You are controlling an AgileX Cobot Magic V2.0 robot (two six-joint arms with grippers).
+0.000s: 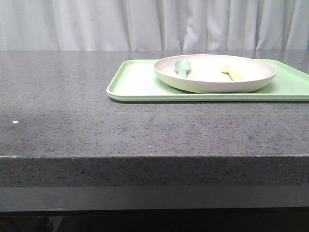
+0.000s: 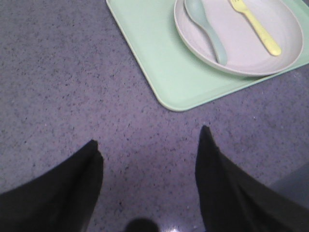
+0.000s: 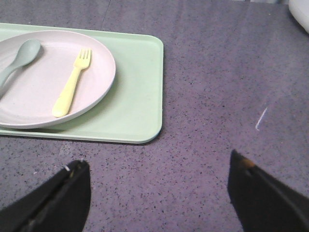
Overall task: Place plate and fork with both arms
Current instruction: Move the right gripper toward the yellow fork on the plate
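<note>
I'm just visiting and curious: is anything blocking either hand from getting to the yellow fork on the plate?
Nothing visible does. Bare grey table lies between each open hand and the green tray. The fork lies uncovered in the plate, apart from the teal spoon beside it.

No readable text, labels or numbers anywhere

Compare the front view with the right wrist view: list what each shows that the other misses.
Only the front view shows the table's front edge and the grey curtain behind. Only the right wrist view shows the open right gripper, the fork's prongs and full handle, and a white scratch on the tabletop. Both show the plate on the green tray, holding fork and spoon.
</note>
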